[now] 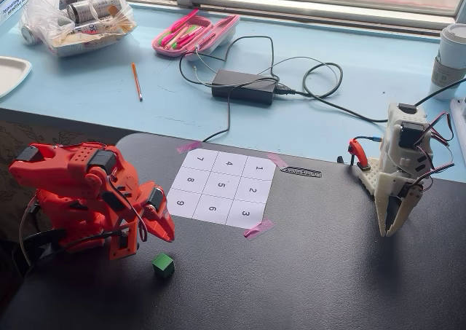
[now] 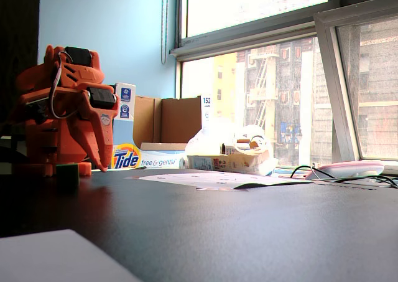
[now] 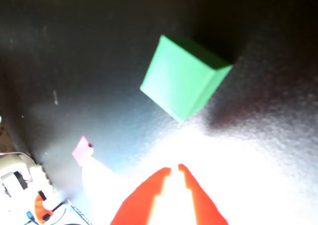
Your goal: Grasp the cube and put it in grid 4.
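Observation:
The bright-green cube [image 1: 163, 264] sits on the black table, in front of and below the numbered paper sheet. It fills the upper middle of the wrist view [image 3: 181, 78] and shows at the left of the other fixed view [image 2: 67, 175]. My orange gripper [image 1: 167, 235] hangs just above and behind the cube, not touching it, with nothing in it. In the wrist view its fingertips [image 3: 175, 168] nearly meet, so it is shut. Grid 4 [image 1: 228, 164] is the top middle cell of the sheet, bare.
A white idle arm [image 1: 399, 191] stands at the right of the table. Pink tape scraps [image 1: 258, 229] hold the sheet's corners; one shows in the wrist view [image 3: 82, 149]. A power brick and cables [image 1: 244, 87], a pink case and a bag lie on the blue ledge behind.

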